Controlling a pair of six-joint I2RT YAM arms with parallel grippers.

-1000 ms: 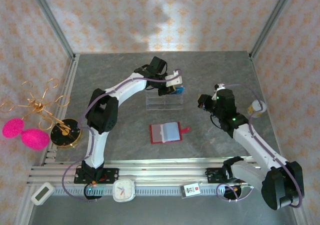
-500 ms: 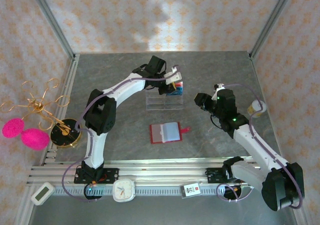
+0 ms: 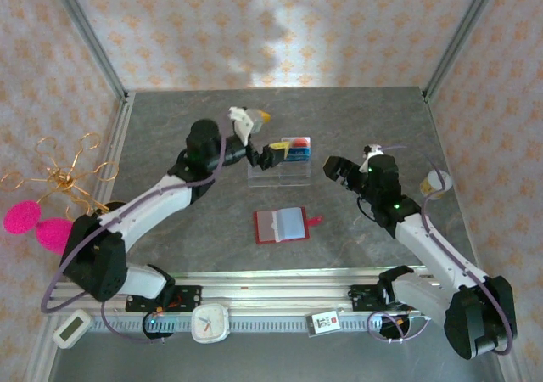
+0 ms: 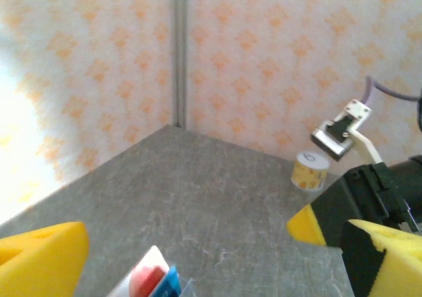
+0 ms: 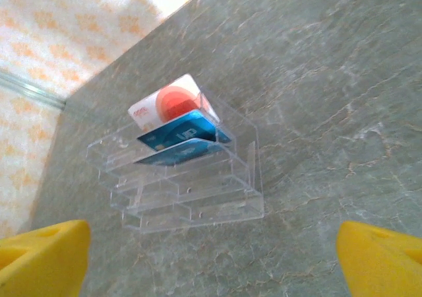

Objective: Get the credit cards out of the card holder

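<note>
The card holder [image 3: 280, 226], a small red wallet, lies open and flat at mid-table with a bluish panel on its right page. The credit cards [image 3: 296, 149] stand in a clear acrylic rack [image 3: 280, 174] behind it: one pale card with a red round mark [image 5: 171, 105] and two blue ones [image 5: 179, 136]. My left gripper [image 3: 270, 137] hovers open just left of the rack's top, holding nothing; the cards' tips [image 4: 153, 278] show below its yellow pads [image 4: 41, 252]. My right gripper [image 3: 337, 169] stands open right of the rack, empty, facing the rack [image 5: 192, 186].
A small yellow cup [image 3: 436, 181] stands near the right wall [image 4: 309, 170]. A gold wire stand [image 3: 72, 182] with pink fluffs [image 3: 41, 227] is at the left. A white clock [image 3: 210, 323], a timer [image 3: 71, 328] and a tag [image 3: 324, 323] lie on the front rail.
Both grippers have gone from shut to open. The left arm has drawn back to the left from over the rack, leaving the cards standing in it. The right gripper stayed where it was.
</note>
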